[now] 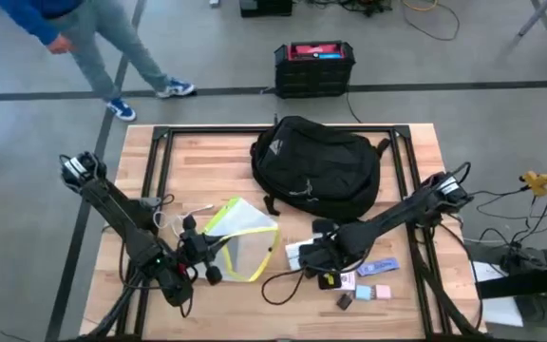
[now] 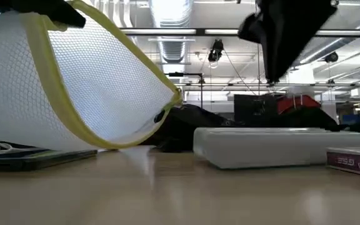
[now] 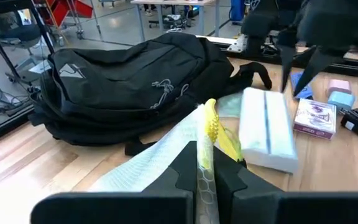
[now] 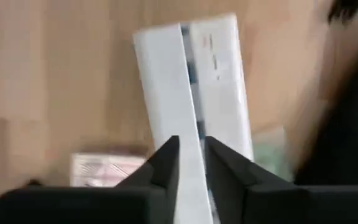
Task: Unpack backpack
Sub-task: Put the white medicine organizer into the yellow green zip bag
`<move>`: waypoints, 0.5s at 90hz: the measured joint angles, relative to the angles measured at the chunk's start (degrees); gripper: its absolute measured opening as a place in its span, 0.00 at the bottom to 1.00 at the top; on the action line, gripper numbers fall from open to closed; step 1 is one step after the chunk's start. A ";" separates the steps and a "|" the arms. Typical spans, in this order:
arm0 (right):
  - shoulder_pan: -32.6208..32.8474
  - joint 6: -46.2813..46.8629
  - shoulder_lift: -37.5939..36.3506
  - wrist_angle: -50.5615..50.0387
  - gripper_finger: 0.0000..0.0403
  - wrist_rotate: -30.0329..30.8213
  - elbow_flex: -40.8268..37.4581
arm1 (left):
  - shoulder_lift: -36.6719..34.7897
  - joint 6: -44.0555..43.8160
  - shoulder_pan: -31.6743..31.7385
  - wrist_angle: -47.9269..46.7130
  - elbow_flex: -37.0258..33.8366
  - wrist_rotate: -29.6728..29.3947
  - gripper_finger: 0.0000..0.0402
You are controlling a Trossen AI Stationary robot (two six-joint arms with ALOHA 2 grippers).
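Left claw (image 3: 205,171) clamped on mesh pouch (image 1: 240,242); right claw (image 4: 191,163) slightly apart over white box (image 4: 194,93). Backpack (image 1: 316,166) soft, floppy — prob. best grabbed by strap/top handle.

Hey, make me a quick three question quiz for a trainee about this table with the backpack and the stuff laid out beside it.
1. True or false: the backpack lies on the table.
2. What does the left gripper pinch? A) the mesh pouch B) a cable C) the backpack
3. Fill in: the right gripper hangs over the white ____.

Key: 1 true. 2 A, by its yellow edge. 3 box.
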 joint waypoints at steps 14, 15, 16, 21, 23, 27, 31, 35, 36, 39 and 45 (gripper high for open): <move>0.01 -3.26 -0.13 0.25 0.02 -0.47 1.38 | 0.00 0.00 0.02 0.91 0.00 0.19 0.00; 0.04 -3.66 -0.12 0.27 0.01 -0.72 1.35 | 0.00 0.00 0.02 0.91 0.00 0.24 0.00; 0.10 -4.26 -0.09 0.31 0.01 -1.05 1.29 | 0.00 0.00 0.02 0.90 0.00 0.27 0.00; 0.31 -6.12 0.14 0.36 0.01 -2.64 0.90 | 0.02 0.00 0.02 0.91 0.00 0.50 0.00; 0.55 -6.15 0.28 0.33 0.01 -2.68 0.71 | 0.02 0.00 0.02 0.91 0.00 0.61 0.00; 0.89 -6.33 0.92 0.52 0.03 -2.69 0.27 | 0.02 0.00 0.00 0.94 0.00 0.73 0.00; 1.30 -6.46 1.50 1.12 0.06 -2.75 -0.34 | 0.02 0.00 0.01 1.03 0.00 0.78 0.00; 1.61 -6.86 2.25 1.51 0.10 -2.88 -1.06 | 0.02 0.00 0.02 1.11 0.00 0.79 0.00; 1.68 -6.97 2.46 1.59 0.11 -2.87 -1.19 | 0.02 0.00 0.02 1.12 0.00 0.79 0.00; 1.90 -7.10 3.00 1.80 0.15 -2.81 -1.49 | 0.02 0.00 0.00 1.13 0.00 0.81 0.00; 2.22 -7.32 4.10 2.15 0.24 -2.81 -1.84 | 0.02 0.02 0.02 1.30 0.00 0.90 0.00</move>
